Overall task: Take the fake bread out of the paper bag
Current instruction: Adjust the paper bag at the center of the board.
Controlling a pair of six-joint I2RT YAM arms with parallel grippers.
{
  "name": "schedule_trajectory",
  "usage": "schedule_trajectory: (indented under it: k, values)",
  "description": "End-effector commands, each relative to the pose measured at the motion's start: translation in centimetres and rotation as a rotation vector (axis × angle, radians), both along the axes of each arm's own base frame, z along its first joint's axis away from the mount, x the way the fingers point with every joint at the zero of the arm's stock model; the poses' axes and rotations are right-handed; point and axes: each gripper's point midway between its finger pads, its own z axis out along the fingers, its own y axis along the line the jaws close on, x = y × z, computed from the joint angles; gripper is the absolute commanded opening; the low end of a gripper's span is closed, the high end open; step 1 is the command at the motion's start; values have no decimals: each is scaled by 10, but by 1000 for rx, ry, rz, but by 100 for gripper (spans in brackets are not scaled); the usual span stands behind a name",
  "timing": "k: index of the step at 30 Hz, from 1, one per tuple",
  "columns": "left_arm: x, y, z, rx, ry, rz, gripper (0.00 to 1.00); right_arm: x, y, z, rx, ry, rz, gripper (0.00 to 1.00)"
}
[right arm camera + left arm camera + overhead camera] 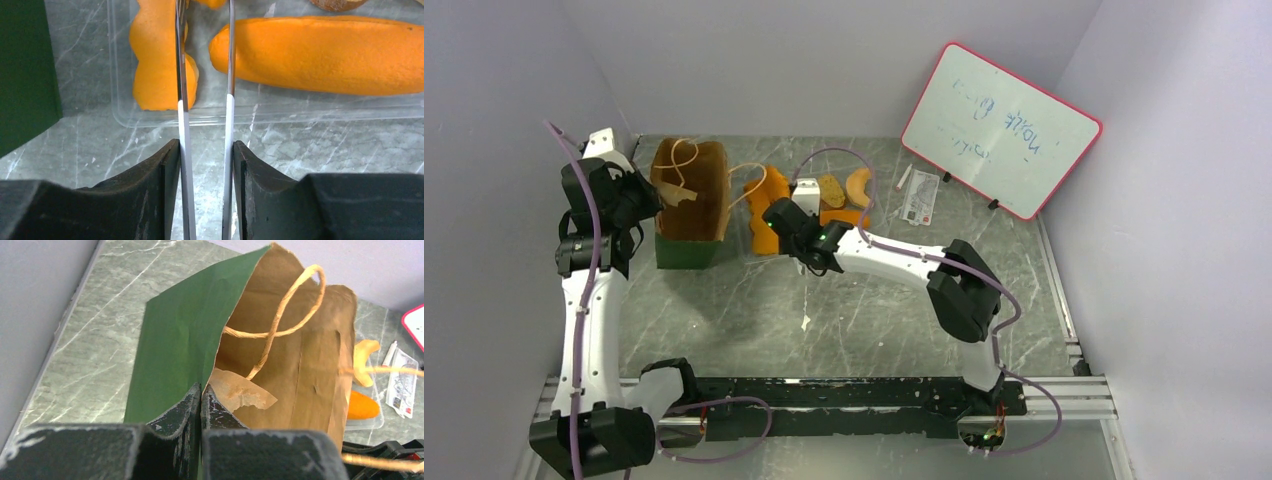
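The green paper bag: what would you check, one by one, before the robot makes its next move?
1. Left fingers pinch the dark green paper bag by its wall: ok.
2. Bag mouth open, brown inside showing: ok.
3. Tan cord handle loops across the mouth and may snag: not ok.
4. Bread left inside the bag: cannot tell, the bottom is hidden.
5. Right fingers grip thin metal tongs, blades apart: ok.
6. Long orange toy loaf lies in the clear plastic tray: ok.
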Motion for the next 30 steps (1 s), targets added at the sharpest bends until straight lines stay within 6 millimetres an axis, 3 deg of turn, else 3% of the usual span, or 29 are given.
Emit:
schedule_trajectory:
  k: [1,6,22,30]
  values:
    - [2,-5,14,-48,-73,-22,7,3,-7,26,56,-54,-41,43]
    - [2,-4,15,-73,-85,-20,7,1,-8,30,67,-55,-42,43]
    - [4,-9,34,-187,-146,-37,7,-11,-19,71,139,-110,-35,42]
    - [7,-19,41,-287,-180,-91,7,-22,-47,89,151,-165,-69,37]
